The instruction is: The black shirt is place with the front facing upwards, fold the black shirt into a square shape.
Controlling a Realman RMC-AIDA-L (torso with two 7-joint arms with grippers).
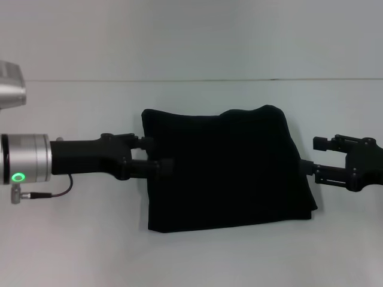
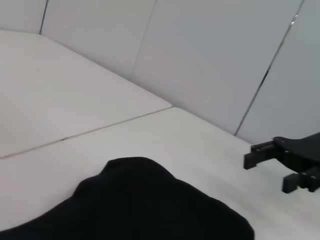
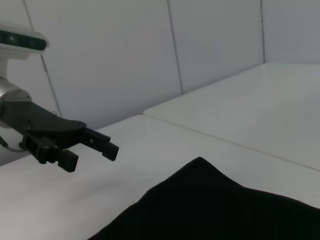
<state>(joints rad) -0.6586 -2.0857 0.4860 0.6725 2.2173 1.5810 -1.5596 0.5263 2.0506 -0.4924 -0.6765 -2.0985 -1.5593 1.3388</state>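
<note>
The shirt [image 1: 224, 170], a limp, light, near-square bundle mid-worktop [image 1: 72, 251], looks best pinched at its side hems, where the left pincer [image 1: 160, 156] and right pincer [image 1: 316, 156] gape empty

The left gripper [image 1: 157, 154] and right gripper [image 1: 316, 156] are held low, jaws parted, pointing inward.

Left gripper [image 3: 95, 150], fingers [image 3: 102, 141] parted, hovers at black shirt's left edge.
</note>
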